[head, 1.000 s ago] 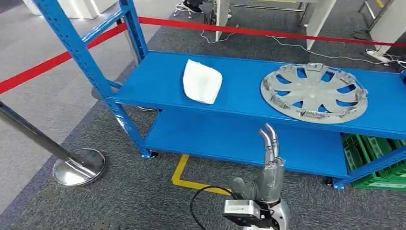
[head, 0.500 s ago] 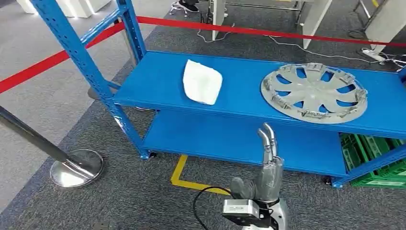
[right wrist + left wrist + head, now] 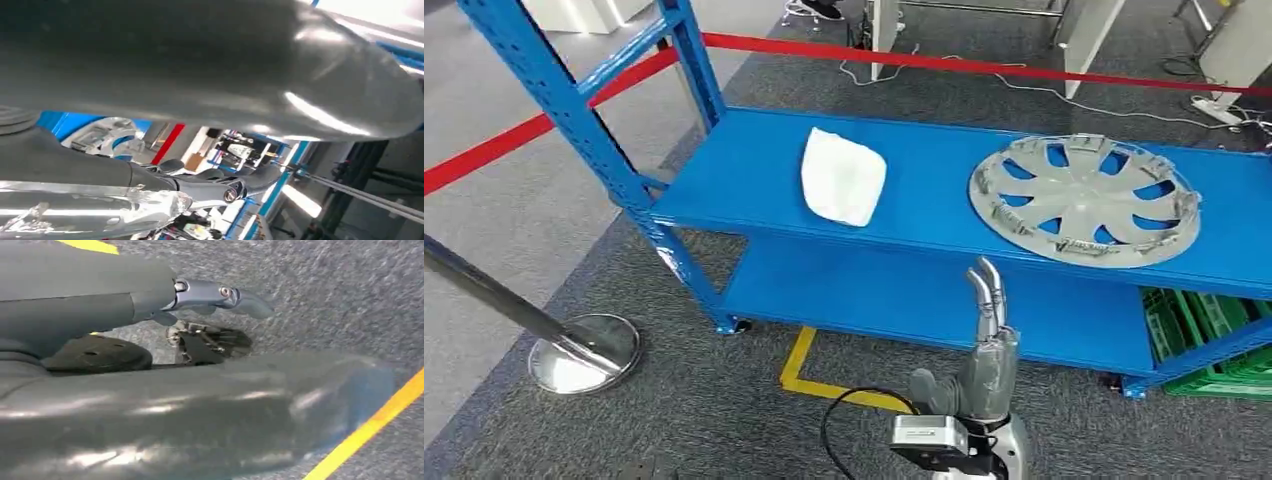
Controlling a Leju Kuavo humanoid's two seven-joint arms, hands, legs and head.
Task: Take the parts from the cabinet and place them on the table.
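Grey carpet floor (image 3: 674, 420) with a yellow tape marking (image 3: 809, 375) and a red barrier strip (image 3: 944, 62) behind. Blue metal cabinet (image 3: 744, 165), open-shelved, two levels visible. Upper shelf, toward the right end: one grey wheel cover (image 3: 1084, 198), round, lying flat with its ribbed inner side up, so no long axis; its near rim sits close to the shelf's front edge. Upper shelf, left of centre: one white bag-like part (image 3: 842, 176), lying flat, long axis running front to back, well apart from the wheel cover. Green crate (image 3: 1214, 350) on the floor under the cabinet's right end. Chrome stanchion base (image 3: 584, 350) at left. Right hand (image 3: 986, 345): raised in front of the lower shelf, fingers straight, pressed together and pointing up, holding nothing, touching nothing. Left hand (image 3: 150, 370): hangs over the carpet, one finger extended; its state cannot be told.
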